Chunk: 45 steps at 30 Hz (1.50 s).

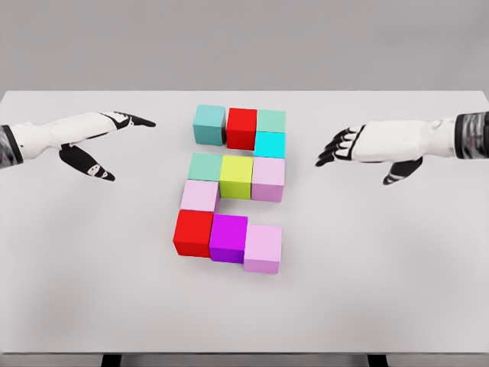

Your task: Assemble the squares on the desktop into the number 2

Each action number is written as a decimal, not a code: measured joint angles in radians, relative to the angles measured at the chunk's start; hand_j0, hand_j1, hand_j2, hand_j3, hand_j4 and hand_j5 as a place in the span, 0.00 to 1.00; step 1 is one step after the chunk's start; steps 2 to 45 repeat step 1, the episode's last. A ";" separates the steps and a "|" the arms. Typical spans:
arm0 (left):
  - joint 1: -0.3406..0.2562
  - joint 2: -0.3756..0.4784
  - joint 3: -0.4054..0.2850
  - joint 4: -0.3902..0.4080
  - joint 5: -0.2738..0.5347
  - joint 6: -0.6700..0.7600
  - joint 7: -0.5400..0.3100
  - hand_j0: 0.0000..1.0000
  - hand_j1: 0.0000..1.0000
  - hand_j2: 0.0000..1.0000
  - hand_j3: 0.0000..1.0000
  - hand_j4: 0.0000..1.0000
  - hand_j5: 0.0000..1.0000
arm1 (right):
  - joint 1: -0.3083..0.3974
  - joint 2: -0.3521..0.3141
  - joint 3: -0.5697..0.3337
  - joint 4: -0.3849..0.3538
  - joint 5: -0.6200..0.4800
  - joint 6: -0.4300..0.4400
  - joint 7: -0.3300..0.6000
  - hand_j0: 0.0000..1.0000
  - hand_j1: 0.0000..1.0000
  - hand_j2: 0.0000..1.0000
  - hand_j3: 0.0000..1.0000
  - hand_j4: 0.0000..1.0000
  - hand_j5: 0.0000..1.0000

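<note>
Both arms hang off to the sides, and the squares sit in the middle of the counter (92, 306) already reading as a 2. The left robot hand (103, 141) is spread flat, fingers pointing inward, holding nothing; the right robot hand (359, 147) has its fingers loosely curled, also with nothing in them. Both are well apart from the blocks.

Top row: teal block (208, 125), red block (241, 127), green block (271, 120). The cyan block (269, 144) drops down the right side. Middle row: mint, yellow block (236, 177), pale pink. A pink block (199, 196) steps down the left, then the bottom row: red, magenta block (228, 238), and the pink end block (263, 248).

What's left, I'd say, is tidying. That pink end block sits a touch lower than its neighbours, and the top row is a little uneven. A good finish would be a gentle nudge with flat fingers from the right, pushing square-on so nothing rotates or bumps the magenta one.
</note>
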 measured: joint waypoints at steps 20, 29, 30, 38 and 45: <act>0.002 0.000 0.000 0.000 0.000 0.000 0.000 1.00 1.00 1.00 1.00 1.00 1.00 | 0.000 0.000 -0.001 0.002 -0.002 0.000 0.000 1.00 1.00 1.00 1.00 1.00 1.00; 0.002 0.000 0.000 0.000 0.000 0.000 0.000 1.00 1.00 1.00 1.00 1.00 1.00 | 0.000 0.000 -0.001 0.002 -0.002 0.000 0.000 1.00 1.00 1.00 1.00 1.00 1.00; 0.002 0.000 0.000 0.000 0.000 0.000 0.000 1.00 1.00 1.00 1.00 1.00 1.00 | 0.000 0.000 -0.001 0.002 -0.002 0.000 0.000 1.00 1.00 1.00 1.00 1.00 1.00; 0.002 0.000 0.000 0.000 0.000 0.000 0.000 1.00 1.00 1.00 1.00 1.00 1.00 | 0.000 0.000 -0.001 0.002 -0.002 0.000 0.000 1.00 1.00 1.00 1.00 1.00 1.00; 0.002 0.000 0.000 0.000 0.000 0.000 0.000 1.00 1.00 1.00 1.00 1.00 1.00 | 0.000 0.000 -0.001 0.002 -0.002 0.000 0.000 1.00 1.00 1.00 1.00 1.00 1.00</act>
